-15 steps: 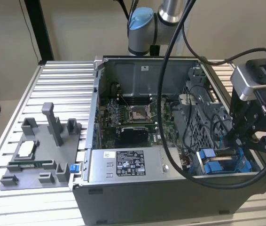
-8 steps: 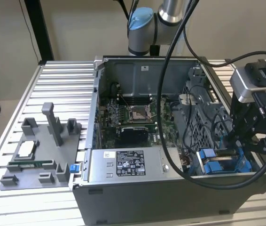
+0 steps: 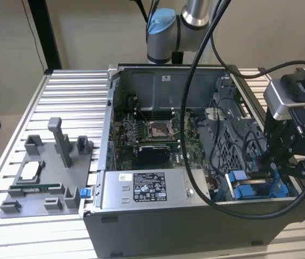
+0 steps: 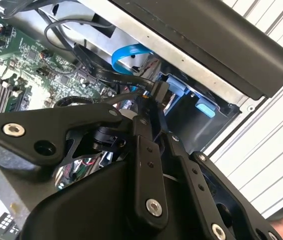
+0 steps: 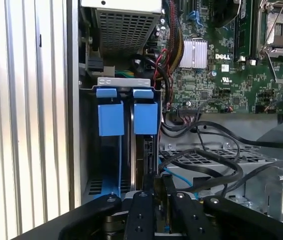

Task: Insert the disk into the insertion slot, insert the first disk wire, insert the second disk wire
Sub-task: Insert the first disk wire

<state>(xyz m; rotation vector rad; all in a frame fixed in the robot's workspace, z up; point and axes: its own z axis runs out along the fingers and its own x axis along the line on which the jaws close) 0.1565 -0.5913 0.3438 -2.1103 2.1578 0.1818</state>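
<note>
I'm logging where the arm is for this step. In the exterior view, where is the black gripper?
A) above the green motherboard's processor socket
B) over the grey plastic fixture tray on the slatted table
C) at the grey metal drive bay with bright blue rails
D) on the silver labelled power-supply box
C: at the exterior view's right, the black gripper hangs directly over the grey metal drive bay with bright blue rails.

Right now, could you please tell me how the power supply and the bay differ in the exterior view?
The power supply is a closed silver box with a white label, while the bay is open and carries bright blue plastic parts. The tool stands over the bay, well apart from the power supply. Both sit inside the case, along the wall nearest the exterior camera.
</note>
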